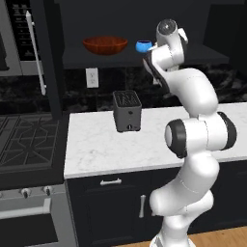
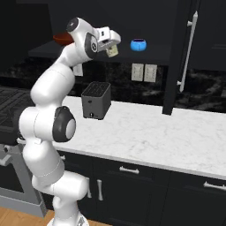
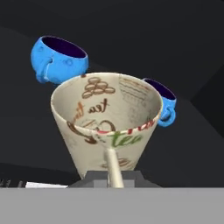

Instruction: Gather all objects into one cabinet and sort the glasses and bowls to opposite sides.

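At the far left of the left base view the cabinet's open door [image 1: 41, 53] hangs with its long pale handle, and on the dark shelf [image 1: 193, 57] inside sits the reddish-brown bowl [image 1: 104, 44], toward the left side. Further right on the same shelf a blue mug [image 1: 143, 46] stands just beside the arm's wrist. Below, the black toaster [image 1: 127, 111] rests on the white counter [image 1: 106, 149].

In the right base view the gripper [image 2: 112, 47] is raised to shelf height, holding the beige mug [image 2: 112, 51] in front of the cabinet opening; a blue mug [image 2: 138, 44] sits on the shelf to its right, clearly apart from it. The hand view looks into the mug [image 3: 107, 122] from close up, with its printed inside wall and its pale handle at the bottom where the fingers pinch it; the fingers are nearly closed and have hold of it. Behind it one blue mug [image 3: 59, 59] shows at the upper left and the second blue mug [image 3: 164, 103] peeks out at the right.

The step in hand appears to be carrying the mug into the cabinet. The bowl and two blue mugs already lie on the shelf, so the next move likely calls for setting the mug upright on the blue mugs' side, away from the bowl, then releasing without knocking the nearby blue mugs.
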Robot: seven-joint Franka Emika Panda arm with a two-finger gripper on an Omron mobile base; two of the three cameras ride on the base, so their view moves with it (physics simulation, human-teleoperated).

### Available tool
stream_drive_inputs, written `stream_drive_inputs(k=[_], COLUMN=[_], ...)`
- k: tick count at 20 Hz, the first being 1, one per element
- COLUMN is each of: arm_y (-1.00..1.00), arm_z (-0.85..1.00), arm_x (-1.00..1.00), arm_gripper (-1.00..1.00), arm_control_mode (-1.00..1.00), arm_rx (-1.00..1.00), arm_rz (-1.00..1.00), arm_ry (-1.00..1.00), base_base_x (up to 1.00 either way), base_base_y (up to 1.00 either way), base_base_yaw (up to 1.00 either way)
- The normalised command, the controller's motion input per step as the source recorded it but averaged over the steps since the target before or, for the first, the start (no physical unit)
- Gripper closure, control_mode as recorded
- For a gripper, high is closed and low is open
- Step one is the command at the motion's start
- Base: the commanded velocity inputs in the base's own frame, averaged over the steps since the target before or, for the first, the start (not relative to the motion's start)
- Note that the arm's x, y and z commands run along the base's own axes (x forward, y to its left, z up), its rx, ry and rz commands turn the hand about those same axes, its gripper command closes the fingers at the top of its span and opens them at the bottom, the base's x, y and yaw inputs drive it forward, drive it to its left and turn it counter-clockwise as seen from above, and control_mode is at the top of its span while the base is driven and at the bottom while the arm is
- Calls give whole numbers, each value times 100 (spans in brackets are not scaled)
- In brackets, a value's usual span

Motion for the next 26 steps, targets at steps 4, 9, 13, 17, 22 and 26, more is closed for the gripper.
stream_drive_inputs(k=[4, 9, 13, 17, 22, 26], arm_y=[-12, -38, -65, -61, -33, -9], arm_z=[-25, -25, -49, -36, -20, -43], arm_x=[42, -9, -20, 7, 65, 49], arm_gripper=[100, 100, 100, 100, 100, 100], arm_control_mode=[-100, -100, -100, -100, -100, -100], arm_rx=[0, 7, 24, 24, 7, 0], arm_rz=[-10, -12, -9, -7, -1, 0], arm_ry=[-9, -1, 6, 10, 4, 0], base_base_x=[0, 0, 0, 0, 0, 0], base_base_y=[0, 0, 0, 0, 0, 0], base_base_yaw=[0, 0, 0, 0, 0, 0])
